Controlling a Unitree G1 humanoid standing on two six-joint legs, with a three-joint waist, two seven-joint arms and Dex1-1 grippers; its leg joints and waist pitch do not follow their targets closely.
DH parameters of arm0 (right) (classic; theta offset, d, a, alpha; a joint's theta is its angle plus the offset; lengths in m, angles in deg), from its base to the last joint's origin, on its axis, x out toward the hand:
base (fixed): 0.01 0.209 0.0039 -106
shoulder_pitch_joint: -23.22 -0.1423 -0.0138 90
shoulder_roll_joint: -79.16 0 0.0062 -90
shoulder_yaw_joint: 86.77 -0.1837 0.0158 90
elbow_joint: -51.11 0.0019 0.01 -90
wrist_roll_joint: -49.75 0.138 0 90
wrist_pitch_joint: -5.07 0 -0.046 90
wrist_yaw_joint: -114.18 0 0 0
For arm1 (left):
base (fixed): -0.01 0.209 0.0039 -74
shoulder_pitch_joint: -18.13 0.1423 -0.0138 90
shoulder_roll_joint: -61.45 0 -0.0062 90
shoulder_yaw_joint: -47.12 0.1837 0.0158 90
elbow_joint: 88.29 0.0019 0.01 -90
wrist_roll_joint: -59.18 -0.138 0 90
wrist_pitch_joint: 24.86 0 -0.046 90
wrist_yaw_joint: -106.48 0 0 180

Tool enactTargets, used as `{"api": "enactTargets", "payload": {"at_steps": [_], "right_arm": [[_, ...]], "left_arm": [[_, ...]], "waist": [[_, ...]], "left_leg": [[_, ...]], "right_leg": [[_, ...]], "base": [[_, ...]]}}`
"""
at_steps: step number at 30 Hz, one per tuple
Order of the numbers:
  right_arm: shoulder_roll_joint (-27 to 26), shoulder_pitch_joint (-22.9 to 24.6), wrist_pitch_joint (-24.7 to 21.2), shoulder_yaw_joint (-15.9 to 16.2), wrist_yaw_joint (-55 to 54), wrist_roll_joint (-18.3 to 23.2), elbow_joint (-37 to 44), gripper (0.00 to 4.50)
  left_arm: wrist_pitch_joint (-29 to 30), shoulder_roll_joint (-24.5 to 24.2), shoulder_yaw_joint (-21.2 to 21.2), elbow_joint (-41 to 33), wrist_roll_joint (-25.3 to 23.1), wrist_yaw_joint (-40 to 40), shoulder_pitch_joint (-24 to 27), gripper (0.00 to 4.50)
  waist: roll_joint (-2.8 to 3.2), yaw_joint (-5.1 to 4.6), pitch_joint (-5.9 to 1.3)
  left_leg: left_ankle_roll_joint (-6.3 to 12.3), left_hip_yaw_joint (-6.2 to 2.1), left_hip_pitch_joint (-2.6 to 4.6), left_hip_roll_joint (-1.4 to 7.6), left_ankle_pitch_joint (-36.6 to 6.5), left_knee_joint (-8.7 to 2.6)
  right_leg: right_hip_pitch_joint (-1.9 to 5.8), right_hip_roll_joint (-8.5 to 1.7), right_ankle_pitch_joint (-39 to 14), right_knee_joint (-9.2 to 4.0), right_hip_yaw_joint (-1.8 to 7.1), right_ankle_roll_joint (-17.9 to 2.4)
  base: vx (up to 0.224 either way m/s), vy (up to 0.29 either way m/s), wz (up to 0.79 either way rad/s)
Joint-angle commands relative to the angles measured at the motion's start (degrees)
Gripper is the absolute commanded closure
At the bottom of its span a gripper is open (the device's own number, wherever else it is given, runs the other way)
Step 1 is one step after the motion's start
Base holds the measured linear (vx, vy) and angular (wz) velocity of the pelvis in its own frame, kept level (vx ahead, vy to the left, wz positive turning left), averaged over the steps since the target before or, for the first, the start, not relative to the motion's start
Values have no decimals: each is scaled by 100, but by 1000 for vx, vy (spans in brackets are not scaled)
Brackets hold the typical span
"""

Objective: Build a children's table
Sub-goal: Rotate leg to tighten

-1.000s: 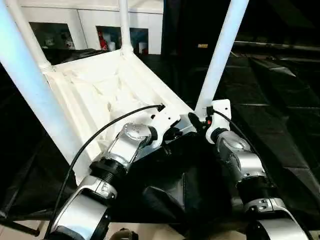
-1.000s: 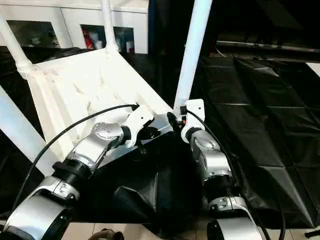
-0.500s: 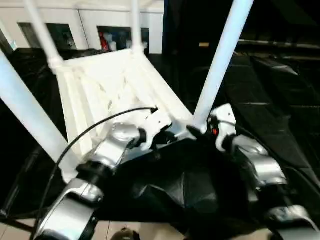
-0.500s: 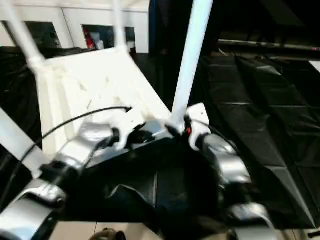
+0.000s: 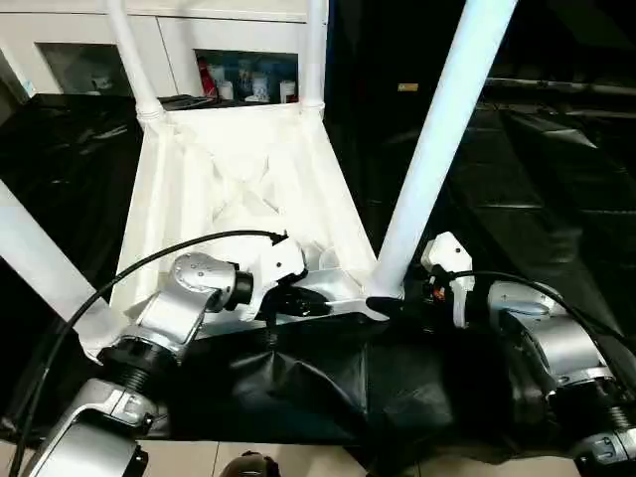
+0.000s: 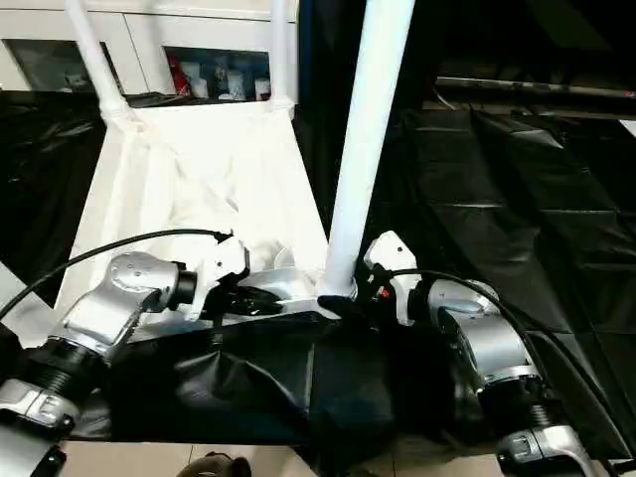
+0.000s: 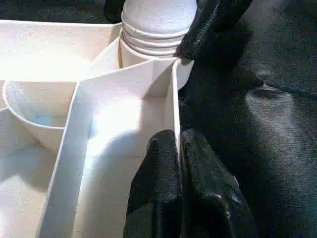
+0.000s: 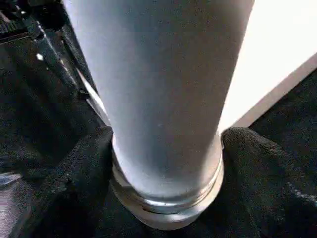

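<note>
Black-draped bench (image 5: 556, 199), cloth creased and hanging in folds over the near edge. Upside-down white children's table (image 5: 238, 189) resting on it toward the left, ribbed underside up, legs rising.

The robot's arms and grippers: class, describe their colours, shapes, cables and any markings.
Both forearms are rounded silver shells with black ribbed joints. White wrist housings carry the left gripper and right gripper, each with two black fingers. Black cables loop to each wrist. A small red spot marks the right housing.

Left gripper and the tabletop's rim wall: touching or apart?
Touching: in the left wrist view, the left gripper's fingertips pinch the tabletop's thin rim wall.
</note>
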Motion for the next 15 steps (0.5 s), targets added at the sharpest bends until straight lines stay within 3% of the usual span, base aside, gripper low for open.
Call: {"api": "enactTargets", "payload": {"at_steps": [1,4,5,8,15], "right_arm": [[60,-79,-45,-91,69,52,102,79],[16,-83,-42,-101,131,102,102,114],[-12,-85,-18,-96,145,143,105,119],[-19,-80,70,-56,201,162,113,146],[-32,-88,191,-53,288,147,70,174]], "left_arm": [[-14,51,47,-259,277,276,21,450],[-2,63,45,-289,284,266,27,450],[7,80,56,-308,284,243,35,450],[36,100,68,-368,290,207,70,450],[72,89,72,-441,274,178,154,450]], "waist": [[-107,22,-462],[-106,35,-457],[-154,31,-440],[-142,34,-434],[-163,25,-431]], "left_leg": [[545,-251,147,555,-515,-365],[622,-240,146,549,-499,-353],[622,-236,136,545,-542,-358],[547,-244,155,552,-631,-365],[590,-245,149,541,-538,-356]], "right_leg": [[261,-586,-465,-329,333,-1478],[245,-574,-427,-325,325,-1503],[246,-576,-520,-337,327,-1483],[235,-579,-725,-352,330,-1425],[240,-573,-623,-337,330,-1413]], "base": [[0,0,0],[0,0,0],[0,0,0],[0,0,0],[0,0,0]]}}
